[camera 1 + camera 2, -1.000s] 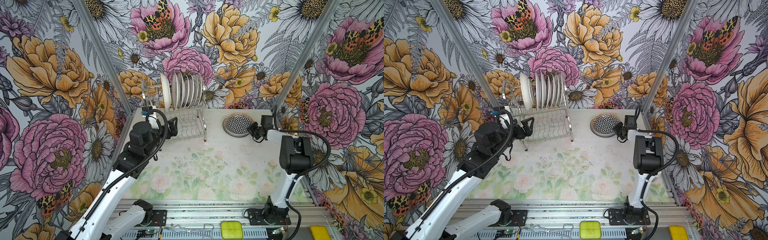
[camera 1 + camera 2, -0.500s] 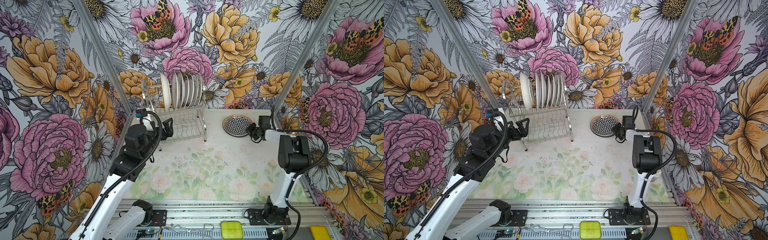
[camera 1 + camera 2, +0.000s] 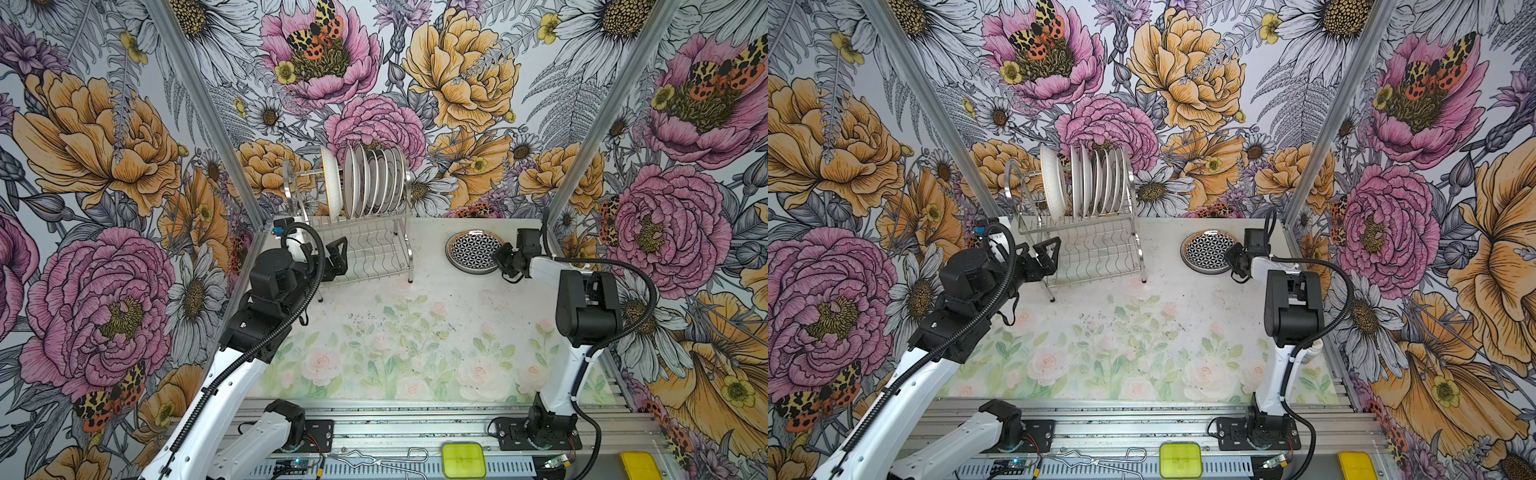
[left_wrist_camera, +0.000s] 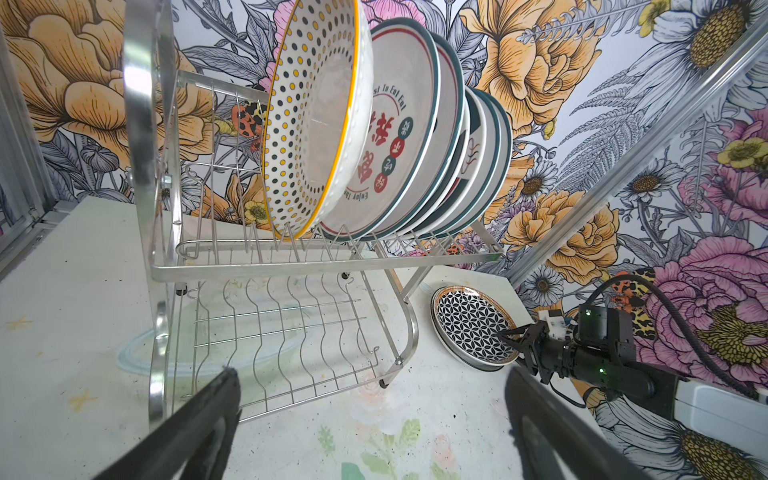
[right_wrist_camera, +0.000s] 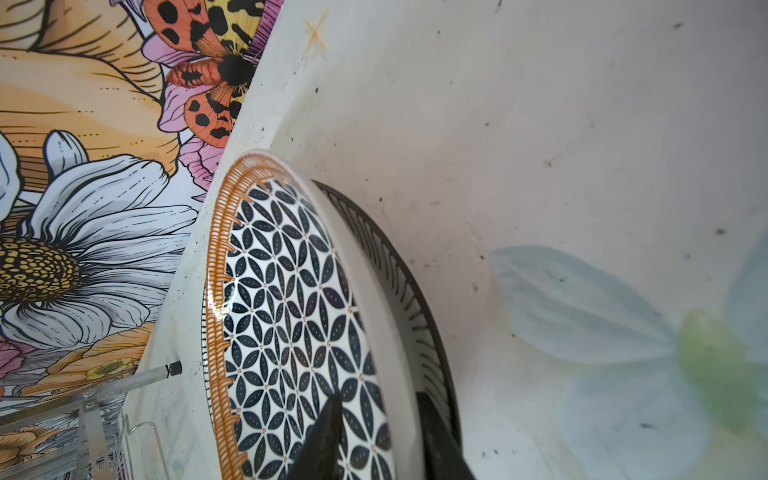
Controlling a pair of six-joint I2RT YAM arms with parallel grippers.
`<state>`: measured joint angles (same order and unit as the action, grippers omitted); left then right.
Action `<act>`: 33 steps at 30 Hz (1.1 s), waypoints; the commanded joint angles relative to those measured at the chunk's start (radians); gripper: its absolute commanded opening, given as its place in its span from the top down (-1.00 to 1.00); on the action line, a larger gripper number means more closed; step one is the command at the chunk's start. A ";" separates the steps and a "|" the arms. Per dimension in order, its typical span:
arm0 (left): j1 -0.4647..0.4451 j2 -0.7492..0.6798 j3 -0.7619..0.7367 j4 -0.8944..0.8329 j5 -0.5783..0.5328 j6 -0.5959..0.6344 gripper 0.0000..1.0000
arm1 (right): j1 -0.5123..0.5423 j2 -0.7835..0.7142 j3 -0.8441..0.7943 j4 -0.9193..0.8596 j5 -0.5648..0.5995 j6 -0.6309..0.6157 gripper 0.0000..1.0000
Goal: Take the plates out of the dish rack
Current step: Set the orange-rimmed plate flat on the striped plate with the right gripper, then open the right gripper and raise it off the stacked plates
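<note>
Dish rack: the dish rack (image 4: 324,266) stands at the far left corner of the table (image 3: 415,299), close to the left edge.
Racked plates: a row of plates (image 3: 374,183) stands on edge in the upper tier, all leaning the same way.
Row order: a dotted plate (image 4: 316,116) with a yellow edge is leftmost. The teal-and-red banded plates (image 4: 407,124) are packed behind it toward the rack's right end.
Unloaded plates: a petal-patterned plate (image 3: 471,251) with an orange rim lies on a black-striped plate (image 5: 419,299) near the far right corner of the table.
Left gripper: the left gripper (image 3: 336,257) has its jaws spread wide with nothing between them. It hangs just in front of the rack's lower tier, by the left edge.
Right gripper: the right gripper (image 3: 498,258) is at the petal-patterned plate's rim, one finger above the plate and the other slipped under it, over the striped plate.
Right grip: the jaws stand narrowly parted around the rim. There seems to be a sliver of slack, but I cannot tell whether the pads press the rim.
</note>
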<state>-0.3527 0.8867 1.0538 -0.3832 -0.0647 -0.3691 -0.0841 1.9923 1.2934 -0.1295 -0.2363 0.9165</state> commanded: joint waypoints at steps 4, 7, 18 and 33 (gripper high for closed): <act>0.014 -0.006 -0.018 0.031 0.023 -0.011 -0.97 | 0.011 -0.016 0.035 -0.019 0.043 -0.047 0.20; 0.020 0.001 -0.020 0.030 0.016 -0.016 -0.97 | 0.012 -0.025 0.040 -0.059 0.069 -0.070 0.14; 0.025 0.029 0.010 -0.023 -0.028 -0.030 -0.98 | 0.030 -0.055 0.049 -0.188 0.201 -0.143 -0.07; 0.029 0.032 0.016 -0.076 -0.019 -0.016 -0.98 | 0.076 -0.060 0.117 -0.316 0.354 -0.224 -0.20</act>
<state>-0.3351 0.9180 1.0443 -0.4290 -0.0734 -0.3870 -0.0223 1.9648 1.3720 -0.4145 0.0612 0.7242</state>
